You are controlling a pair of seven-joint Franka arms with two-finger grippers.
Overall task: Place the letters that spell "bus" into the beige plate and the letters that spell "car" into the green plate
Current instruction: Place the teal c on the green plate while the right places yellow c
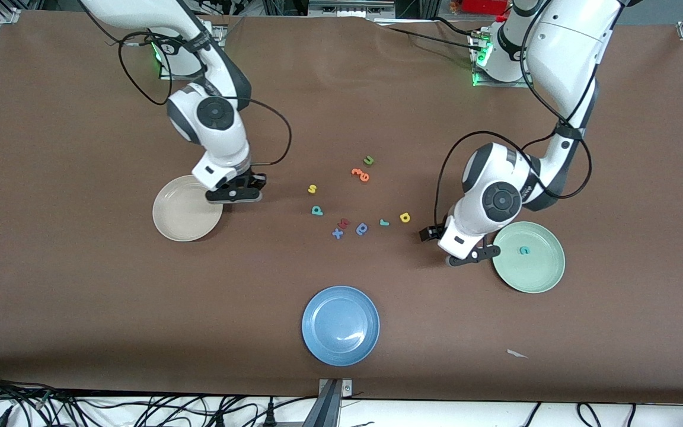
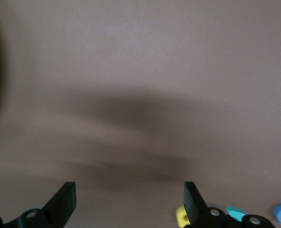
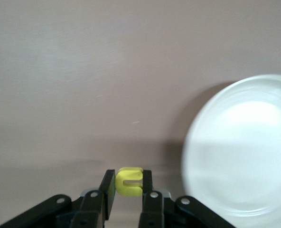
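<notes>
My right gripper [image 3: 128, 183] is shut on the yellow "u" [image 3: 129, 181], low over the table beside the beige plate [image 3: 245, 147]. From the front, that gripper [image 1: 236, 194] hangs at the rim of the beige plate [image 1: 175, 219]. My left gripper [image 1: 472, 256] is open and holds nothing [image 2: 128, 202], just off the green plate [image 1: 540, 276]. A teal "c" [image 1: 524, 250] lies in that plate. Mid-table lie the yellow "s" [image 1: 312, 189], teal "b" [image 1: 316, 210], teal "r" [image 1: 384, 223] and yellow "a" [image 1: 405, 217].
A blue plate [image 1: 340, 325] sits nearest the front camera. Among the loose letters are a green "u" [image 1: 369, 160], orange letters [image 1: 360, 174], a darker blue round-bowled letter [image 1: 362, 229] and two "x" shapes [image 1: 340, 228].
</notes>
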